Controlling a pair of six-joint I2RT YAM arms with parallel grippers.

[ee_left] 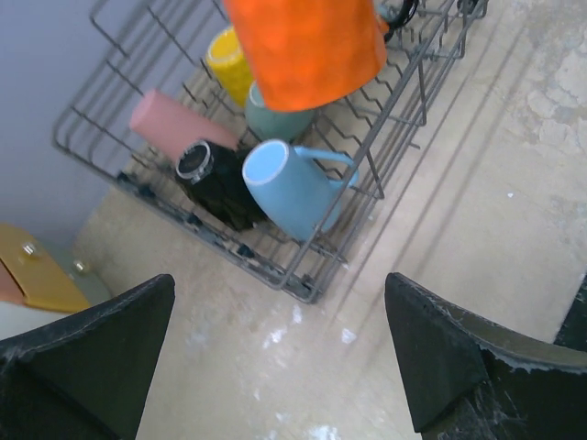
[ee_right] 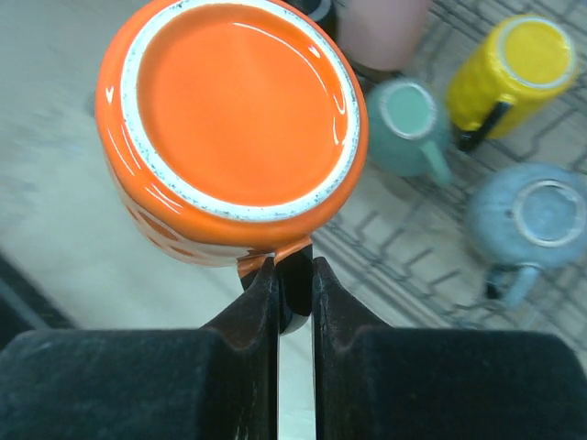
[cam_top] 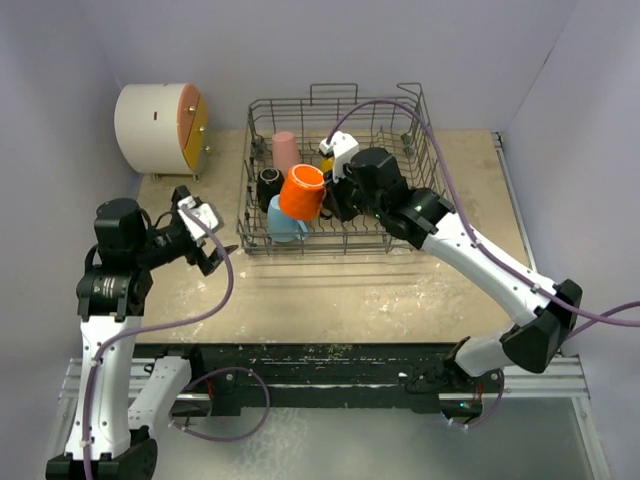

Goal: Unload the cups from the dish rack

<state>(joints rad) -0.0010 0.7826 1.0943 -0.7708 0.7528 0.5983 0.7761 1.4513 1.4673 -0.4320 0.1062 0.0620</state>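
The grey wire dish rack [cam_top: 424, 128] stands at the back of the table. My right gripper [cam_top: 326, 203] is shut on the handle of the orange mug [cam_top: 302, 192], which hangs base-up above the rack's front left part. In the right wrist view the fingers [ee_right: 264, 295] pinch that handle under the orange mug [ee_right: 237, 108]. Inside the rack lie the pink tumbler [ee_left: 170, 119], the black mug [ee_left: 217, 186], the light blue mug [ee_left: 292, 191], the teal mug [ee_right: 408, 121], the yellow mug [ee_right: 509, 69] and the grey mug [ee_right: 537, 220]. My left gripper [ee_left: 280, 357] stands open over bare table, left of the rack's front left corner [ee_left: 307, 291].
A white cylindrical cabinet [cam_top: 152, 125] with an orange-yellow front stands at the back left, close to the rack. Walls close the table at the back and on both sides. Bare tabletop [cam_top: 380, 290] lies in front of the rack.
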